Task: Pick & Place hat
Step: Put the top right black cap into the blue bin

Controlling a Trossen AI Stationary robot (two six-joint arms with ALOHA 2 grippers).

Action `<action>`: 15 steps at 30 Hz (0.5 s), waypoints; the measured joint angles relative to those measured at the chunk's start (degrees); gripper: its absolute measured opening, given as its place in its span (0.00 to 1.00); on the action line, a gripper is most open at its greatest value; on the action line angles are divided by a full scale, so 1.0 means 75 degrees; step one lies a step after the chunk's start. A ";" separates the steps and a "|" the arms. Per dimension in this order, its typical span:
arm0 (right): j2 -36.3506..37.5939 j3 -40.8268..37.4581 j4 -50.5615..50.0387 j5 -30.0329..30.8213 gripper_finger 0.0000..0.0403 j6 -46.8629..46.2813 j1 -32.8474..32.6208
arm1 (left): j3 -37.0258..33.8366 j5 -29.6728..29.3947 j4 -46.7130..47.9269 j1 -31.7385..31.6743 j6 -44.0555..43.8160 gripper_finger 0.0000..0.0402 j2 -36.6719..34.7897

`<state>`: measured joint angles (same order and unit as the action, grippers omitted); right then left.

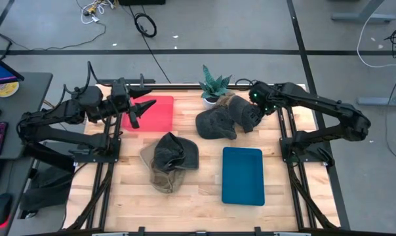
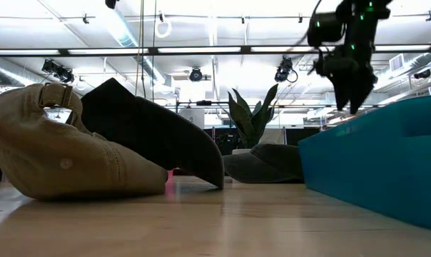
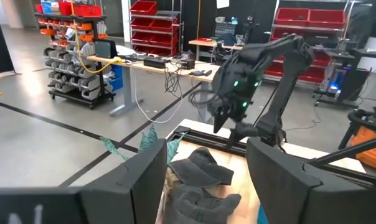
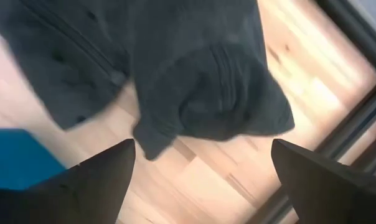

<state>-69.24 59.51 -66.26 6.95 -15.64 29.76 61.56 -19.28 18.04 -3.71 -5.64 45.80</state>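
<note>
Right end effector (image 4: 200, 168) gapes; left end effector (image 1: 135, 113) parted.

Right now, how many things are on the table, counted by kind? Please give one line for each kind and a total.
Hats: 5 (tan hat, dark hat on it, two grey hats, another tan hat by the plant)
Trays: 2 (red tray, teal tray)
Potted plants: 1 (plant)
Total: 8

high view: straight down on the table (image 1: 204, 196) and both arms
low view: tabletop height, level, close against the tan hat (image 2: 58, 153)
left wrist view: across the table toward the right arm (image 3: 263, 68)
right wrist view: close, down on the grey hat (image 4: 194, 68); shared with high view
</note>
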 joint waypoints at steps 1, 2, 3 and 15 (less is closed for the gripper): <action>0.0003 -0.0194 0.0135 -0.0012 0.94 0.0037 0.0093 | 0.0000 -0.0002 0.0000 0.0024 -0.0034 0.56 0.0000; 0.0001 -0.0388 0.0309 -0.0068 0.94 0.0054 0.0198 | 0.0000 -0.0001 0.0000 0.0047 -0.0099 0.56 0.0000; -0.0001 -0.0559 0.0449 -0.0135 0.94 0.0055 0.0314 | 0.0000 0.0001 0.0002 0.0066 -0.0161 0.56 0.0000; -0.0129 -0.1971 0.1895 -0.0628 0.93 0.0325 0.1552 | -0.0009 0.0001 -0.0017 0.0167 -0.0226 0.56 0.0199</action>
<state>-70.21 44.73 -52.05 2.24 -13.20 41.40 61.49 -19.27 17.92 -2.45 -7.33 47.29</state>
